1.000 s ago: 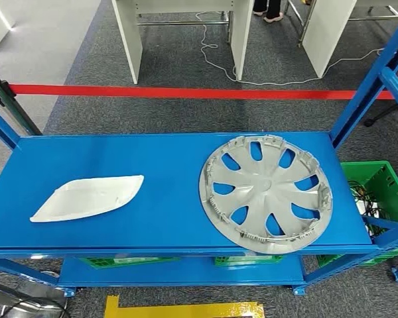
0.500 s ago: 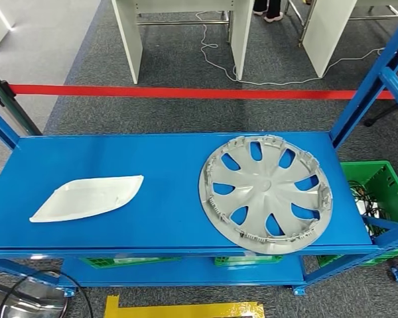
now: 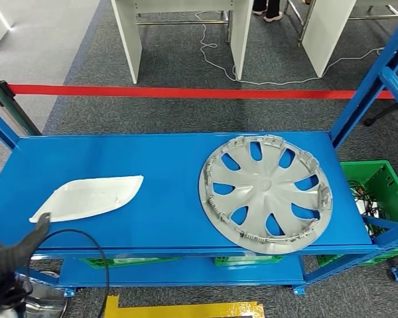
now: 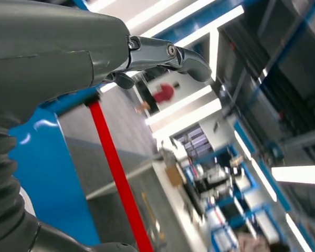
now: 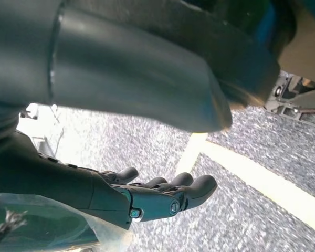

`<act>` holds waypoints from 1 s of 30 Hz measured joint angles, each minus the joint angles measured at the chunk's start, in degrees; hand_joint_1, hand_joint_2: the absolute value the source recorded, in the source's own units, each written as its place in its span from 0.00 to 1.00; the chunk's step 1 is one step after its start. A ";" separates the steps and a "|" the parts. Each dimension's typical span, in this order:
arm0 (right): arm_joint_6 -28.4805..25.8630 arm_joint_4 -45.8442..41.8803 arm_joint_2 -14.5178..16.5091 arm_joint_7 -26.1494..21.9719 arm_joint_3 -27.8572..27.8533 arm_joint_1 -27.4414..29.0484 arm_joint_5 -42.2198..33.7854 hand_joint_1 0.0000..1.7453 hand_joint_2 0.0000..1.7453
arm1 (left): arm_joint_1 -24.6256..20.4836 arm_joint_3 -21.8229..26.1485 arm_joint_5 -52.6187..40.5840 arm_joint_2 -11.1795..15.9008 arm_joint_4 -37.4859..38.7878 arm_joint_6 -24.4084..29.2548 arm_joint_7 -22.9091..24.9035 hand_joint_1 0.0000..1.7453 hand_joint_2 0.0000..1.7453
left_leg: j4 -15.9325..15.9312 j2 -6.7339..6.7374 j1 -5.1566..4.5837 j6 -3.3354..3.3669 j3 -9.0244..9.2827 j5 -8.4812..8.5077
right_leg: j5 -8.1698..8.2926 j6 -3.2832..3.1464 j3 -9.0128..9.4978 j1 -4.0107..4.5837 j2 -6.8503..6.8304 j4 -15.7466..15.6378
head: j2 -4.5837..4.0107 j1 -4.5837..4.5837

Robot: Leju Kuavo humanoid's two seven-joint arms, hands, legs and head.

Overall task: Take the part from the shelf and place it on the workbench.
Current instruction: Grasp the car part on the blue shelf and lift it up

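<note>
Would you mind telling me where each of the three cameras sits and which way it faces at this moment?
Head view: high on the body, looking forward and down at the blue shelf with the white part and hubcap; left hand at lower left.
Left wrist view: behind the left hand, facing ceiling lights.
Right wrist view: behind the right hand, facing carpet.
Shared by head and left wrist views: red barrier belt.

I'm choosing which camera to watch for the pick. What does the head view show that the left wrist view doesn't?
Head view alone: the white part and the silver wheel cover lying apart on the blue shelf, plus a green crate to the right. Left wrist view alone: the left hand close up, holding nothing, fingers extended, with ceiling lights behind. Both share the left hand, the blue shelf and the red barrier belt.
</note>
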 joint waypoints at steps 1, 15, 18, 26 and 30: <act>0.09 0.01 -0.07 0.10 0.14 -0.13 0.20 0.00 1.00 | -0.85 -0.80 -0.84 0.46 0.60 -0.49 0.61 0.00 1.00 | 0.00 0.02 0.00 0.00 0.00 0.00 | 0.00 0.00 0.02 0.00 0.02 0.00 | 0.00 0.00; 3.43 -0.02 -0.27 2.33 3.46 -1.65 3.84 0.00 1.00 | -14.35 -10.82 -13.51 5.64 9.80 -6.09 10.12 0.00 1.00 | 0.03 0.06 0.04 0.00 -0.01 0.02 | 0.05 0.00 0.60 0.03 0.04 0.02 | 0.00 0.00; 3.77 -0.02 -0.26 2.44 3.99 -1.73 4.07 0.00 1.00 | -15.33 -11.72 -14.43 6.27 10.94 -6.21 10.74 0.00 1.00 | 0.03 0.06 0.04 0.01 -0.01 0.02 | 0.05 0.00 0.56 0.03 0.04 0.02 | 0.00 0.00; 4.62 -0.02 -0.27 2.76 5.38 -2.14 6.27 0.00 1.00 | -20.51 -14.16 -20.09 6.99 16.18 -4.51 15.86 0.00 1.00 | 0.03 0.05 0.04 0.01 -0.01 0.01 | 0.04 -0.01 0.11 0.03 0.01 0.02 | 0.00 -0.01; 4.56 -0.02 -0.26 2.38 5.90 -2.15 6.79 0.00 1.00 | -22.60 -14.33 -22.03 7.56 19.88 -4.05 17.64 0.00 0.50 | 0.04 0.06 0.04 0.01 -0.01 0.04 | 0.07 0.02 0.60 0.03 0.03 0.03 | 0.00 -0.01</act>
